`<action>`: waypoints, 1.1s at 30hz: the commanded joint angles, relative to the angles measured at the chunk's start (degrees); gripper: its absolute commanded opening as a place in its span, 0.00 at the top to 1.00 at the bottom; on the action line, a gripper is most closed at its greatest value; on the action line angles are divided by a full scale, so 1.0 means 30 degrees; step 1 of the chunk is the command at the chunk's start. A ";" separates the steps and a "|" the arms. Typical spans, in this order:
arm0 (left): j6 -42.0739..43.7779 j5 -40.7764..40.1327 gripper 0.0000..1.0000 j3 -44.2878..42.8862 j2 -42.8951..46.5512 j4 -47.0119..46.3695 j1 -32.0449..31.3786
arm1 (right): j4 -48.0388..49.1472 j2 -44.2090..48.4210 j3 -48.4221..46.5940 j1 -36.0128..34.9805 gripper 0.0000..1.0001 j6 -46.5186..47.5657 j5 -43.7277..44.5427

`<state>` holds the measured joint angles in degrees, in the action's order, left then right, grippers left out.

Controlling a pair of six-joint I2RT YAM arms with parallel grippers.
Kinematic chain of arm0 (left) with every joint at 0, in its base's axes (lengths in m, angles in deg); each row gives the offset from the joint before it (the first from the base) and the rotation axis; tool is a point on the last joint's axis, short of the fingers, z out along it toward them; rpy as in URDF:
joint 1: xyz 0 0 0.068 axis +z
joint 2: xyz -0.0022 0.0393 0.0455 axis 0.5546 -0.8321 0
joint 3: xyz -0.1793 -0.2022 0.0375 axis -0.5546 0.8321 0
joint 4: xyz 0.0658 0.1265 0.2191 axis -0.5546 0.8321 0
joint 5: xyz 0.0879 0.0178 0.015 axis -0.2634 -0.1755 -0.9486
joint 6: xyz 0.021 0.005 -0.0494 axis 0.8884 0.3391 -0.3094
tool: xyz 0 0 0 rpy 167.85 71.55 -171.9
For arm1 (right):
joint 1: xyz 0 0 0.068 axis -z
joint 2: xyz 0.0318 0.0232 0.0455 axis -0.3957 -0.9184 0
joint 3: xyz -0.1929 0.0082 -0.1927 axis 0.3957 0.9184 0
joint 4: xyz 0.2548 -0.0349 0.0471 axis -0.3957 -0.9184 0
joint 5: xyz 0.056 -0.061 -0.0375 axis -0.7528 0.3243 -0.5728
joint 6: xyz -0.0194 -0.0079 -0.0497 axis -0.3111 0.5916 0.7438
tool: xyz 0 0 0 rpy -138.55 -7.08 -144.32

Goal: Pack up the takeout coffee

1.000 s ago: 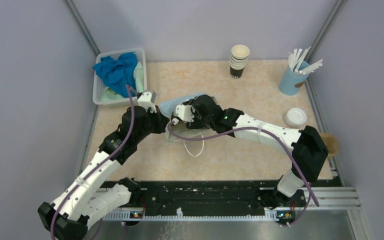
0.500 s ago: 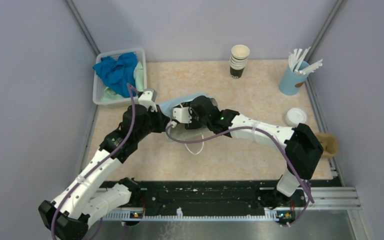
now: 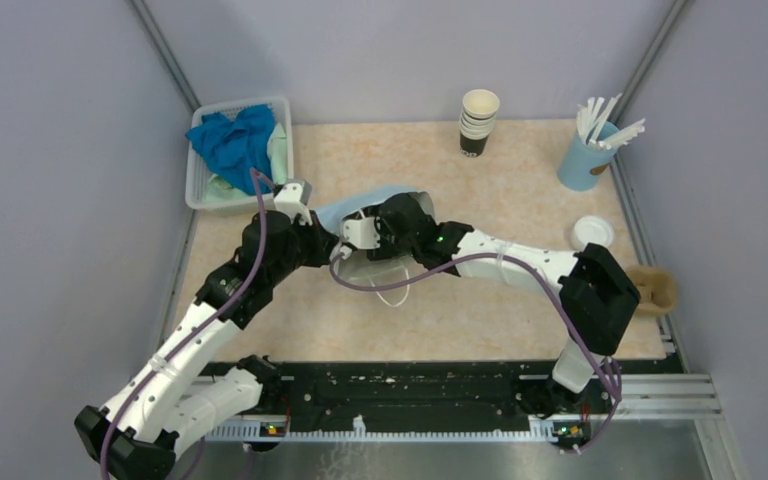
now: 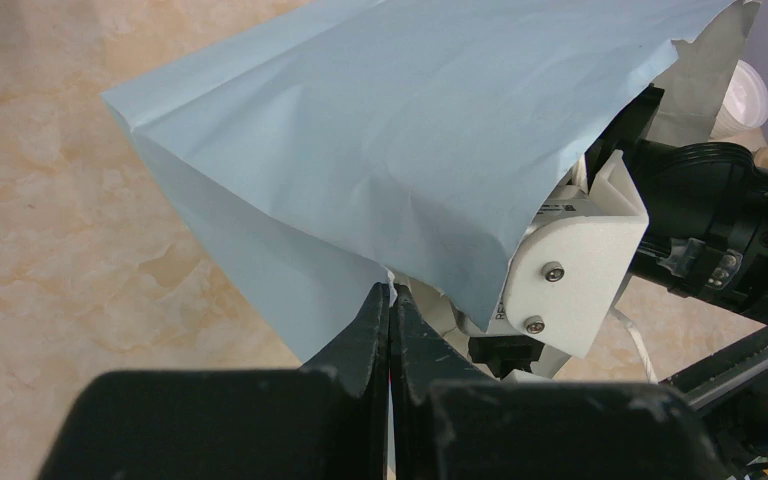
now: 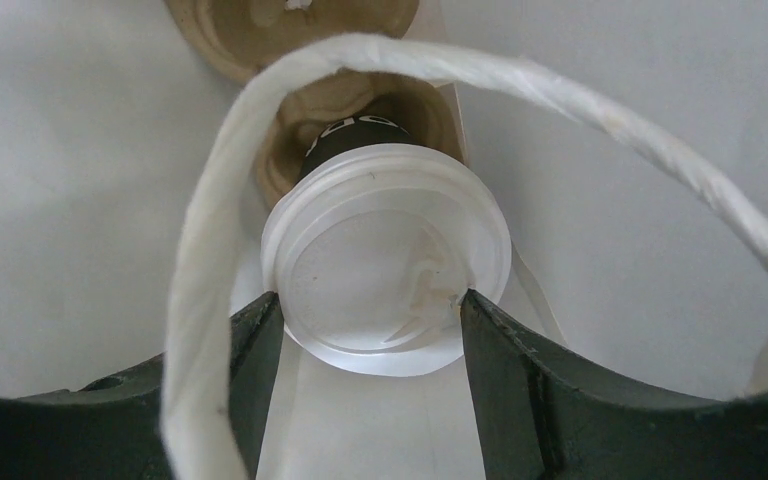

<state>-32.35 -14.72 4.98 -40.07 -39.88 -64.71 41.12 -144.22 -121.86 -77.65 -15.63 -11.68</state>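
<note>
The takeout coffee (image 5: 385, 260) shows in the right wrist view as a round white sip lid on a dark cup. The cup's base sits in a brown pulp holder (image 5: 260, 30) inside the white-lined bag. My right gripper (image 5: 368, 298) is shut on it, with a finger pressed against each side of the lid. A white rope handle (image 5: 200, 250) loops in front. My left gripper (image 4: 390, 292) is shut on the lower edge of the light blue paper bag (image 4: 380, 130) at its mouth. In the top view the bag (image 3: 360, 205) lies mid-table and hides the right fingertips and the coffee.
A stack of lidless cups (image 3: 478, 122) stands at the back. A blue cup of white sticks (image 3: 588, 155) is at the back right, a loose white lid (image 3: 592, 233) in front of it. A white bin with blue cloth (image 3: 235, 150) sits at the back left.
The right arm has slid a little to the left, further into the bag's mouth, still holding the coffee. The left gripper has kept its pinch on the bag edge.
</note>
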 commanded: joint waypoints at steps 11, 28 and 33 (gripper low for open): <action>0.0229 0.1771 1.00 -0.0602 0.0076 -0.0200 0.0026 | 0.0236 0.0321 0.0075 0.0098 0.38 -0.0828 -0.0784; -0.0390 0.3144 1.00 0.0230 0.0966 0.0366 -0.0014 | -0.1304 0.1865 0.1194 0.0098 0.37 -0.1755 -0.0852; -0.0504 0.2529 1.00 0.0240 0.0880 0.0689 -0.0006 | -0.0409 0.0794 0.0837 0.0099 0.37 -0.3147 -0.0029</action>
<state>-33.09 -6.39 5.44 -37.88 -38.31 -64.47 37.38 -139.63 -118.48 -77.50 -20.31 -12.88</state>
